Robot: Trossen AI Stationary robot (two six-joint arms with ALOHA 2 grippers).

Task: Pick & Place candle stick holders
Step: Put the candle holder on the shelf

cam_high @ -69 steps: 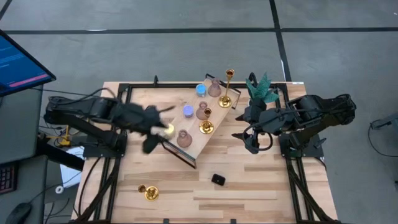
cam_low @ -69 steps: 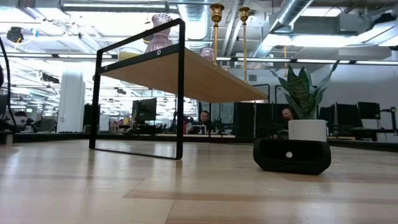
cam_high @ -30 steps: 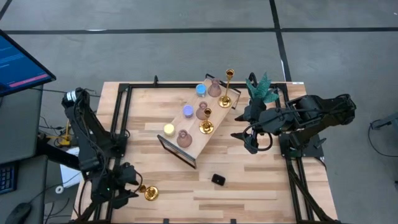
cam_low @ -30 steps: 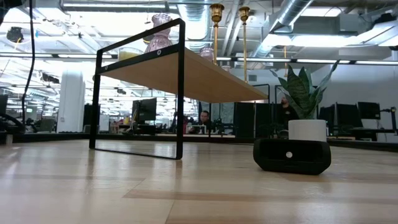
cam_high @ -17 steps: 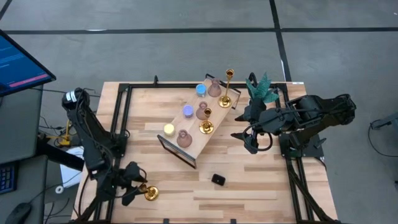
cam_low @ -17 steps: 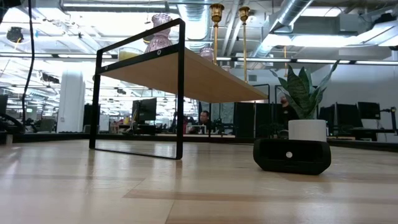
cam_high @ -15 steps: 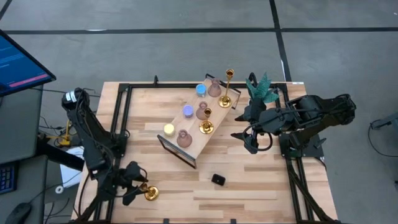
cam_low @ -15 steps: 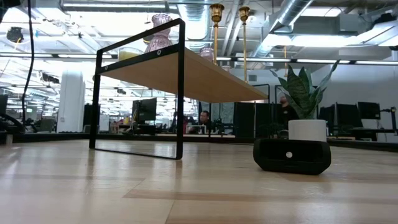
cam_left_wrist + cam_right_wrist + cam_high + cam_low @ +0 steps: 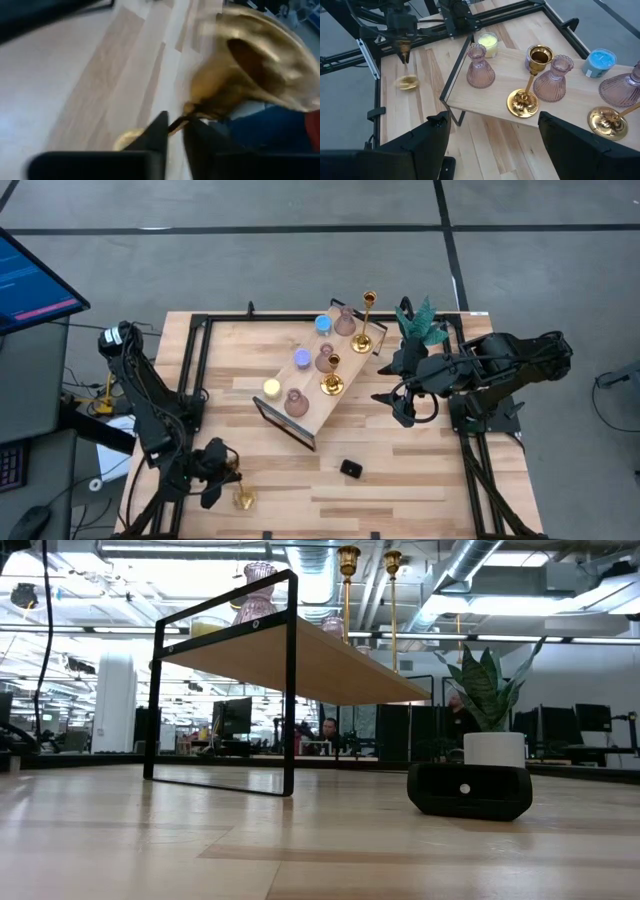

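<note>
Gold, and pinched between the nearly closed fingers of the left gripper (image 9: 224, 480), the stem of a loose gold candle stick holder (image 9: 243, 499) is seen in the left wrist view, its round base (image 9: 260, 65) flaring just beyond the fingertips; the piece is held at the near left corner of the table (image 9: 400, 490). Well ahead of those jaws, the other pieces are stood on a raised wooden shelf (image 9: 312, 408): a yellow candle (image 9: 271, 388), pink vases (image 9: 296, 402), blue candles (image 9: 323, 323) and gold stemmed candle stick holders. The right gripper (image 9: 398, 395) is held wide apart and empty beside the shelf, with the pink and gold pieces lying ahead of its jaws.
</note>
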